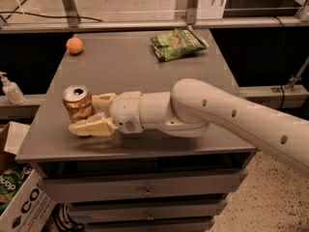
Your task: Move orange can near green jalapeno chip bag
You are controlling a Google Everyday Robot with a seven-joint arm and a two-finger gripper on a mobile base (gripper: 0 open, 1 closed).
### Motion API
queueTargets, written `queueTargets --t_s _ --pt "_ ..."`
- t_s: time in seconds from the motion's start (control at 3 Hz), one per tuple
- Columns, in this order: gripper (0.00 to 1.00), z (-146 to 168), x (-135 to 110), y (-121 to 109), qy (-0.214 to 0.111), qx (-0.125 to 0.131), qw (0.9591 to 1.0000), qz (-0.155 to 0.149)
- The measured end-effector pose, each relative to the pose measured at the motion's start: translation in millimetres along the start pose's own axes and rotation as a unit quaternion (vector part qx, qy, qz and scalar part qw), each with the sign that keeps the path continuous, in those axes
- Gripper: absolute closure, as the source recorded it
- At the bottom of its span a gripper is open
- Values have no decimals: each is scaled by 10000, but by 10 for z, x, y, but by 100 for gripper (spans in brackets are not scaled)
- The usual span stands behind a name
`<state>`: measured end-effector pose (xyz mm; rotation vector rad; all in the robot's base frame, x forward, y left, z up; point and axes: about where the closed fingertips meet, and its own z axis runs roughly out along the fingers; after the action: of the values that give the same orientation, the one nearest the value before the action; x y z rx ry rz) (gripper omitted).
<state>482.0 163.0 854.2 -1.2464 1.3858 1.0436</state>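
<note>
The orange can [76,101] stands upright near the front left corner of the grey table [140,66], silver top and pull tab showing. My gripper [89,114] reaches in from the right on a white arm, with one pale finger behind the can and one in front of its base. The fingers are closing around the can's sides, and the can rests on the table. The green jalapeno chip bag [177,43] lies flat at the table's far right, well away from the can.
A small round orange fruit [74,45] sits at the table's far left. A soap bottle [10,89] stands on a ledge to the left. A cardboard box [24,207] is on the floor at lower left. Drawers [145,192] are under the tabletop.
</note>
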Motion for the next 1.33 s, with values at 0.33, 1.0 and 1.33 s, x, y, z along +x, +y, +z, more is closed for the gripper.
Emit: queueTargets --t_s 0.33,1.0,1.33 --pt "65 -130 -12 -49 42 187 9998 6" --pt "100 -1081 -94 -413 343 1268 9913 -77" --pt "100 -1890 156 -617 697 2089 9752 212"
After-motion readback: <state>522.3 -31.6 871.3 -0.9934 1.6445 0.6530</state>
